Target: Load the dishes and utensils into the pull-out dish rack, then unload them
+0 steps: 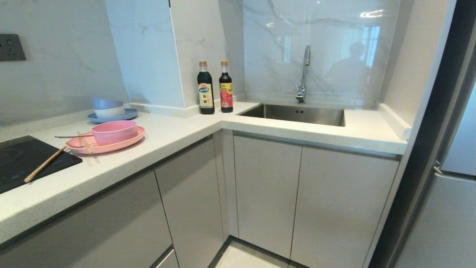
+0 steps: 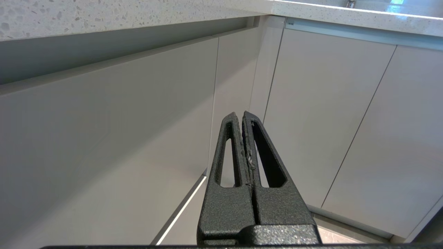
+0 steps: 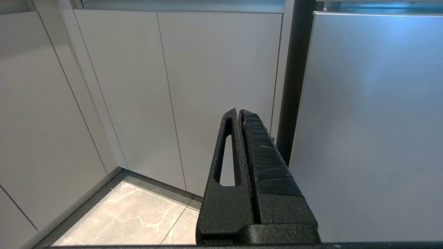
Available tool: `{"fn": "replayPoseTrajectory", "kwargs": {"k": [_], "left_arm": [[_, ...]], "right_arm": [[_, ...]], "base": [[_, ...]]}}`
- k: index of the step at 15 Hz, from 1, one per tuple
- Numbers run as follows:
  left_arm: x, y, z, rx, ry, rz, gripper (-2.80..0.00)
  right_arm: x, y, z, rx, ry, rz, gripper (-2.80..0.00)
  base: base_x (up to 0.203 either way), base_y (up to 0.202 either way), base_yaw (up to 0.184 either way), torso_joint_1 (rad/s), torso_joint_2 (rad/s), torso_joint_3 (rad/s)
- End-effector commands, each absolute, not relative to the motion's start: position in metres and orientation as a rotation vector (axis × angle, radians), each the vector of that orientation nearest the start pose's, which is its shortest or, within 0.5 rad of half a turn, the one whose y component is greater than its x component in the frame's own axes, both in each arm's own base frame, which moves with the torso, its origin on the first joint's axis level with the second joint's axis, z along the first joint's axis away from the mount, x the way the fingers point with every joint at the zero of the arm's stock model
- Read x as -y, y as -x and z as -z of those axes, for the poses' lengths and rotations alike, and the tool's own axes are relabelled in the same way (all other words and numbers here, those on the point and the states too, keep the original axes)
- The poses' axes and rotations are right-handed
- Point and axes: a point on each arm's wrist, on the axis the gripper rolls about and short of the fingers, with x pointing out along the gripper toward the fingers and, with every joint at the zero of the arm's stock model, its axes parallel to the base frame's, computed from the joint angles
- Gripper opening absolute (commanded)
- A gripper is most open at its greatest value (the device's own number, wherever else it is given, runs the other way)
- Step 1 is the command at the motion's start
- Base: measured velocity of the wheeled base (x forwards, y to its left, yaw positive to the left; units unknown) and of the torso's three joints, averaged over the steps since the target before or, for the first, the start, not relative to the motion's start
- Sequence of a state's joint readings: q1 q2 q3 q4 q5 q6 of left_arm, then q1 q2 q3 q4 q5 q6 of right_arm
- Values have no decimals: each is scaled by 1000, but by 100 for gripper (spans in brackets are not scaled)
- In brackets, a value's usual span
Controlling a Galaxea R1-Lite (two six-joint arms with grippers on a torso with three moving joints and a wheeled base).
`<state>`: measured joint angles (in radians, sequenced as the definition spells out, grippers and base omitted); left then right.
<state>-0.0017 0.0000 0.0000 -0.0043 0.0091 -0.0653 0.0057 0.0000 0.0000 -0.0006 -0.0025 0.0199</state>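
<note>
You had the pink plate (image 1: 111, 146), round, flat and matte, lying on the pale speckled countertop (image 1: 178, 137) just beside the black glass cooktop (image 1: 22, 160). The small pink bowl (image 1: 114, 131) sat on it, round and of the same dull plastic look. One light wooden chopstick (image 1: 84, 143) lay across the plate's rim next to the bowl; the other chopstick (image 1: 44, 164) slanted from the plate's edge down onto the cooktop. The thin metal spoon (image 1: 72, 136) rested with its long handle sticking out over the plate's far rim. Behind these stood a blue plate (image 1: 111, 116) holding two stacked bowls (image 1: 108, 107), blue over whitish. Two dark sauce bottles (image 1: 215, 88) stood upright in the corner, near the brushed steel sink (image 1: 297, 113) with its chrome tap (image 1: 303, 74). The smooth grey cabinet fronts (image 1: 267, 193) were all closed, so you could not see the dish rack. Your left gripper (image 2: 241, 116) hung below the counter edge facing those fronts, its textured black fingers pressed together on nothing. Your right gripper (image 3: 238, 113) was likewise pressed together, empty, low near the marbled floor tiles (image 3: 138, 214).
</note>
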Motion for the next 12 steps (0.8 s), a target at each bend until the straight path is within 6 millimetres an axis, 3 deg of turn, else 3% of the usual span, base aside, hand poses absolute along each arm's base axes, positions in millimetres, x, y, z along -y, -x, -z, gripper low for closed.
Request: {"fn": "replayPoseTrajectory", "kwargs": {"k": [1,12], "left_arm": [[0,22,-75,0,66,-8,-280],[0,22,-75,0,66,-8,-280]], "right_arm": [[0,23,-75,0,-20,-4,-280],[0,23,-75,0,-23,-3,-280]], "base": [[0,0,0,0,0,0],[0,0,0,0,0,0]]}}
